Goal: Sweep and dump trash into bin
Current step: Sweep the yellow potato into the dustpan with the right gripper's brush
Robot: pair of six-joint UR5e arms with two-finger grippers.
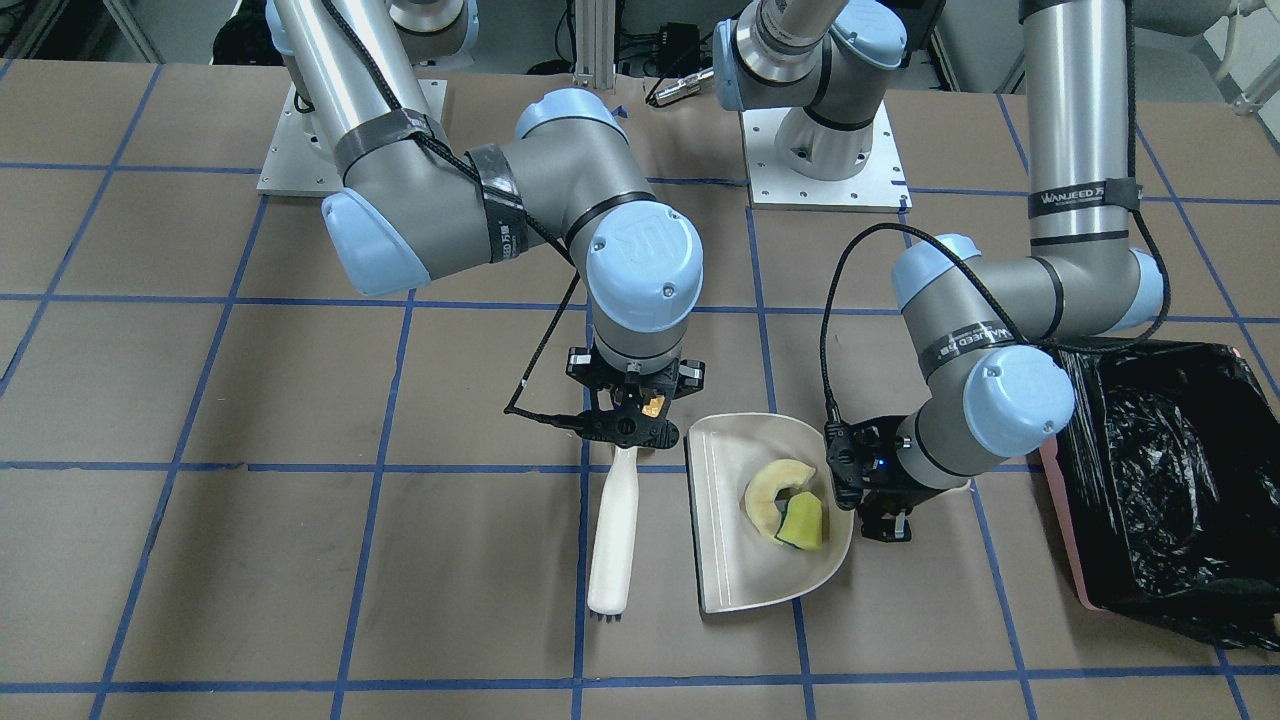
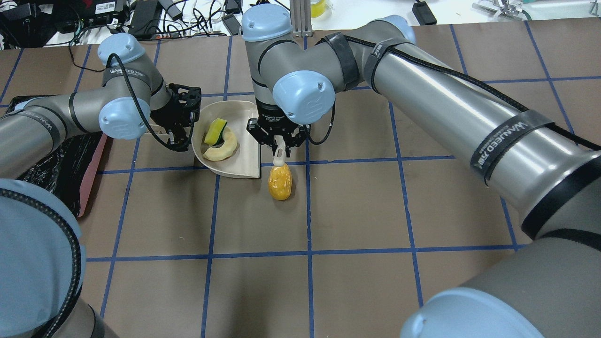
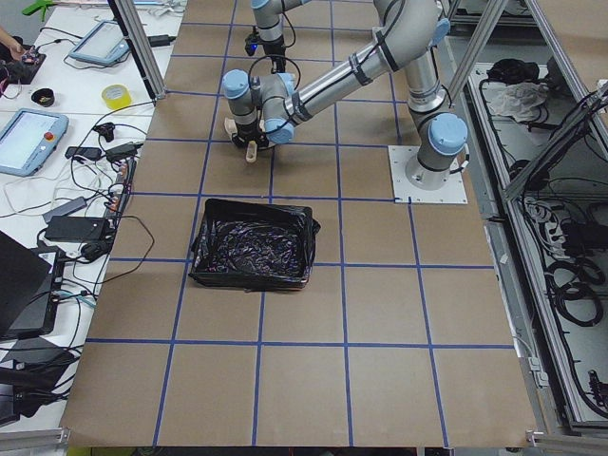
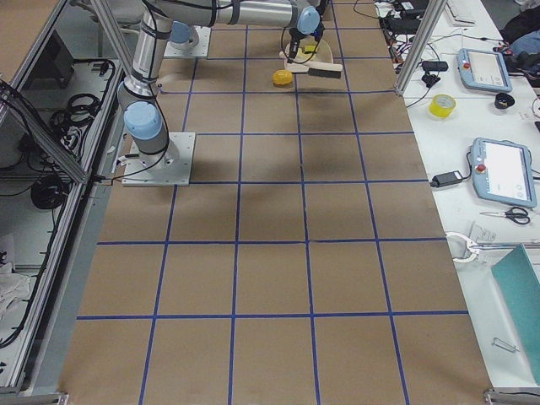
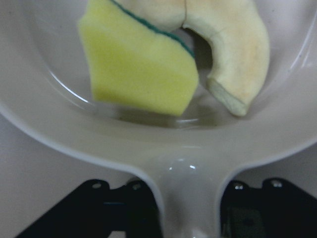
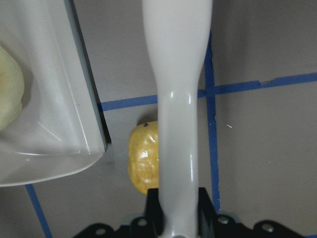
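At the overhead view's left edge the bin (image 2: pixel 61 162) is seen. The dustpan (image 2: pixel 246 141), with slice (image 2: pixel 224 148) and wedge (image 2: pixel 215 132) in it, is clamped at its handle by the left gripper (image 2: pixel 182 134). At centre the brush (image 2: pixel 279 158) is grasped by the right gripper (image 2: pixel 278 145). The lump (image 2: pixel 280 182) is left just outside the dustpan's open edge, so sweeping is judged unfinished. The brush must be drawn leftward against it.
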